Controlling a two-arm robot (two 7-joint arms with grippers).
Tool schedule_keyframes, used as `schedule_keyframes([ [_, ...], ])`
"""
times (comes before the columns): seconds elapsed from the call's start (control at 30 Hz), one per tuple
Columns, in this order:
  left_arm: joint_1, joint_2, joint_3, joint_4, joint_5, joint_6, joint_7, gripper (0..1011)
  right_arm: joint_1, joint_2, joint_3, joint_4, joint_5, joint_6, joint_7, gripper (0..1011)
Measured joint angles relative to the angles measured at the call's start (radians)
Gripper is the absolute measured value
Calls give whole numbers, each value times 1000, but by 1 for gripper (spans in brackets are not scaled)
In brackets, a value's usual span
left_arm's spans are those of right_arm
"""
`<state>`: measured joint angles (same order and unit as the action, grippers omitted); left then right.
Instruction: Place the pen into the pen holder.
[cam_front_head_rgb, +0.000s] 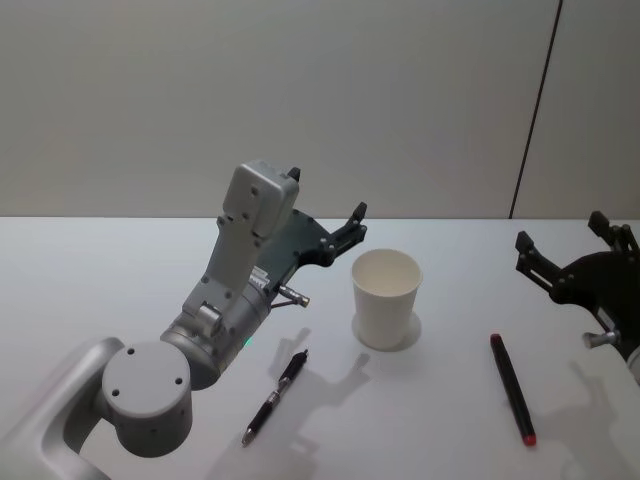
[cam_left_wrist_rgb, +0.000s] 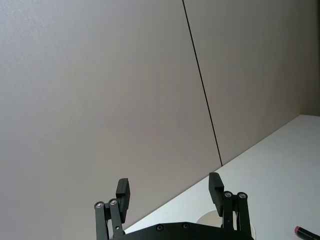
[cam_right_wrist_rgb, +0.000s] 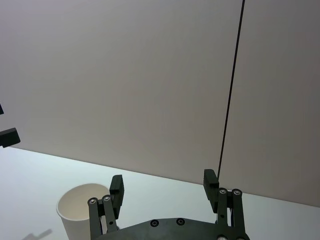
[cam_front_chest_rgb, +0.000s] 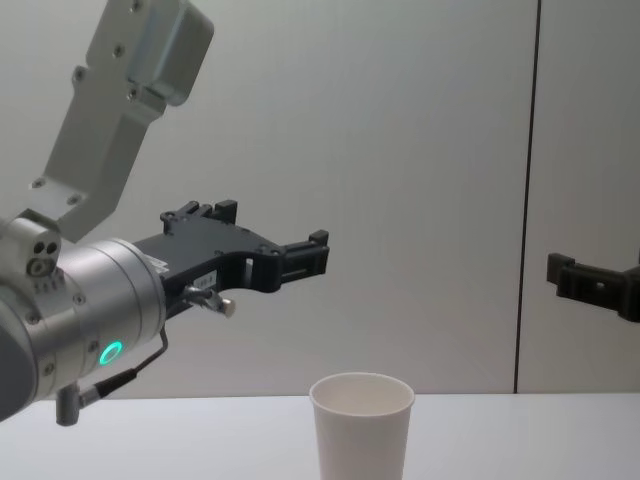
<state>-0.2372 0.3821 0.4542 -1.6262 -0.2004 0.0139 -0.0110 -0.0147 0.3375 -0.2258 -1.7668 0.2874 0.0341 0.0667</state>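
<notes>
The pen (cam_front_head_rgb: 512, 388), black with red ends, lies on the white table to the right of the pen holder (cam_front_head_rgb: 387, 298), a white paper cup standing upright mid-table. My left gripper (cam_front_head_rgb: 326, 192) hangs open in the air just left of and above the cup, holding nothing. My right gripper (cam_front_head_rgb: 560, 230) is open too, raised at the right edge, behind the pen. In the left wrist view the open gripper (cam_left_wrist_rgb: 169, 185) faces the wall, with the cup rim (cam_left_wrist_rgb: 210, 218) and the pen's red end (cam_left_wrist_rgb: 302, 231) low down. The cup (cam_right_wrist_rgb: 80, 211) also appears beside the right gripper (cam_right_wrist_rgb: 163, 180).
A second black pen (cam_front_head_rgb: 275, 397) with a silver tip lies on the table left of the cup, below my left arm. A grey wall with a dark vertical seam (cam_front_head_rgb: 535, 110) stands behind the table. In the chest view the cup (cam_front_chest_rgb: 360, 428) sits below the left gripper (cam_front_chest_rgb: 270, 225).
</notes>
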Motion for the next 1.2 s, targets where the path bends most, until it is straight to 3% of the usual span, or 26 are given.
schedule_keyframes([
  [1.2, 0, 0, 0, 0, 0, 0, 0, 1004, 0, 0, 0, 0, 0, 0, 0, 1001],
])
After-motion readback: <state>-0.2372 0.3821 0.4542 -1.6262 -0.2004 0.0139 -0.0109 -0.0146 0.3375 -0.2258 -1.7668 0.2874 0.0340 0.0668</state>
